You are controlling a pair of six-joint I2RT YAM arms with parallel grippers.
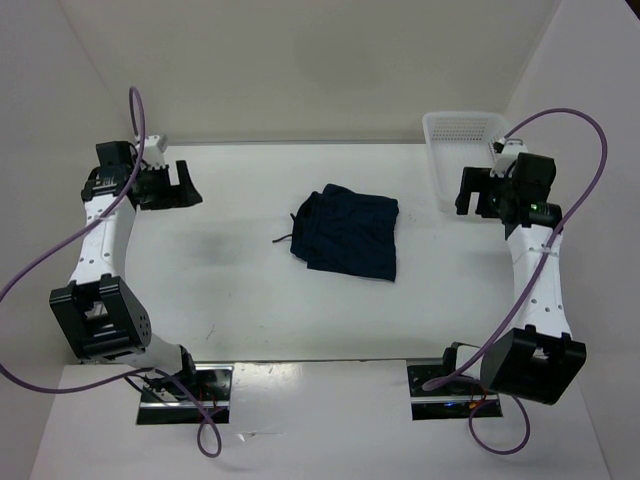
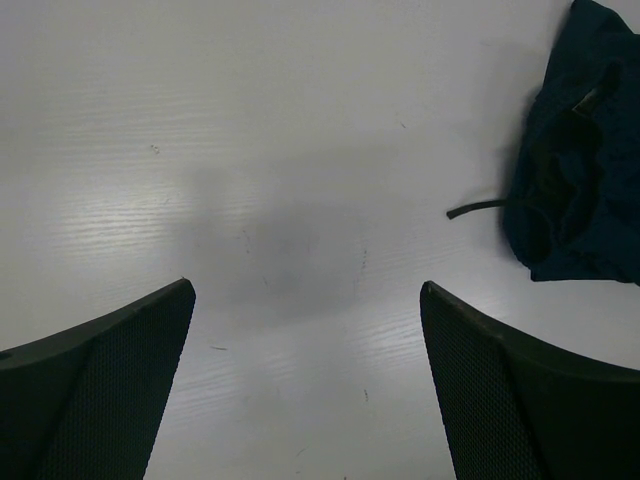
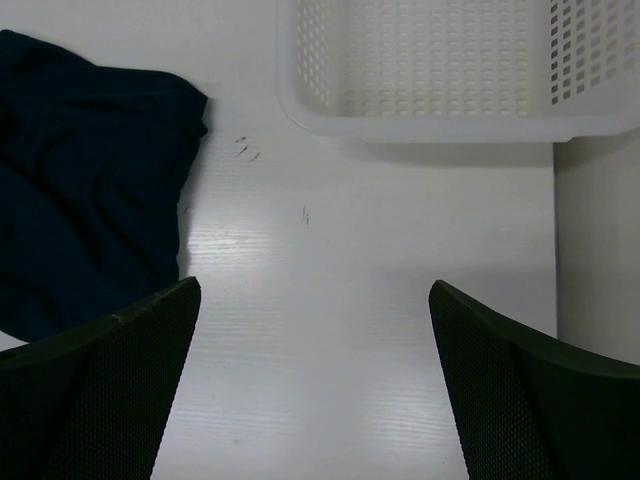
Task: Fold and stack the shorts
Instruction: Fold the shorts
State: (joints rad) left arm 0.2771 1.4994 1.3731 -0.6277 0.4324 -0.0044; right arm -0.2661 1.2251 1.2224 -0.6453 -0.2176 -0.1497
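1. Dark navy shorts [image 1: 347, 234], folded into a rough, slightly rumpled rectangle, lying flat near the middle of the table [image 1: 250, 300], a little toward its right side.
2. At the left end of the fabric, a bunched waistband, with a thin dark drawstring [image 1: 283, 239] trailing out onto the bare surface.
3. Well apart from both arms; touched by neither.
4. At the far left of the table, the left gripper [image 1: 190, 185], fingers spread wide with nothing between them, held above bare tabletop.
5. At the far right, the right gripper [image 1: 462, 193], fingers likewise spread wide around nothing, just beside the basket [image 1: 450, 150].
6. Matte white tabletop with a few faint scuff marks and a soft grey shadow to the left of the fabric; plain white walls [image 1: 300, 60] on three sides.
7. White perforated plastic basket in the far right corner of the table, only its own holed floor and walls showing inside.
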